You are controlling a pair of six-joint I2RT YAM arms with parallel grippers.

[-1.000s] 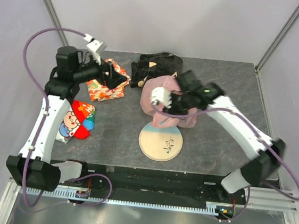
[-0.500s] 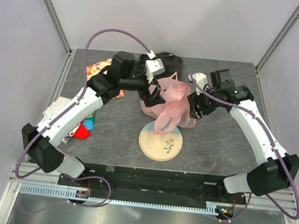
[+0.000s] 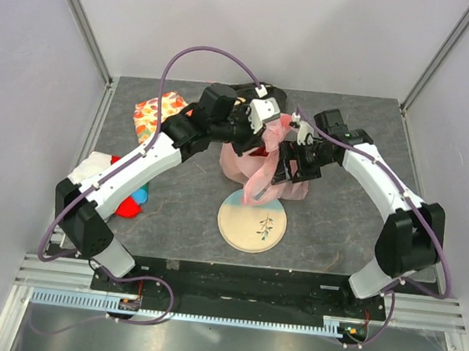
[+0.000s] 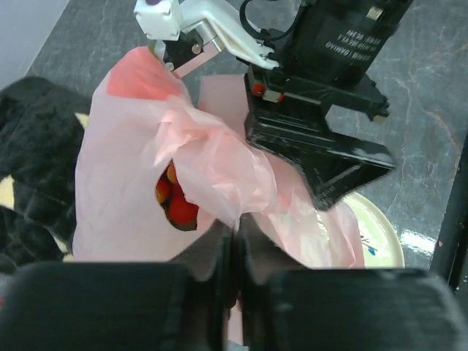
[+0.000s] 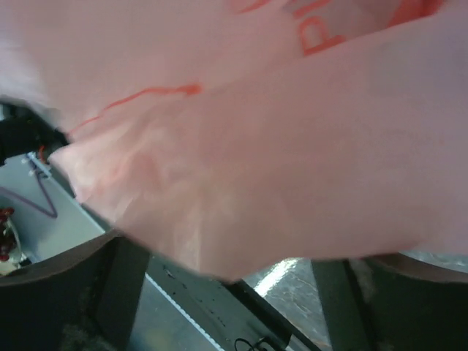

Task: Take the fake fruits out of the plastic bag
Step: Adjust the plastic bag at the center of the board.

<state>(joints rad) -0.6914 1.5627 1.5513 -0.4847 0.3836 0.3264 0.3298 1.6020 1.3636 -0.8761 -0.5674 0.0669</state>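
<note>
1. So, the pink crinkly bag (image 3: 256, 165) hangs bunched between both arms, its lower edge over the plate (image 3: 251, 227) rim.
2. Right gripper (image 3: 289, 163): spread wide, film filling its view.
3. Left gripper (image 4: 235, 245): pinching bag film.
4. The left wrist shows red-orange fruits (image 4: 178, 207) inside.

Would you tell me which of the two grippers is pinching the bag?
The left gripper: it is shut on a fold of the bag, whereas the right gripper stands wide open.
</note>
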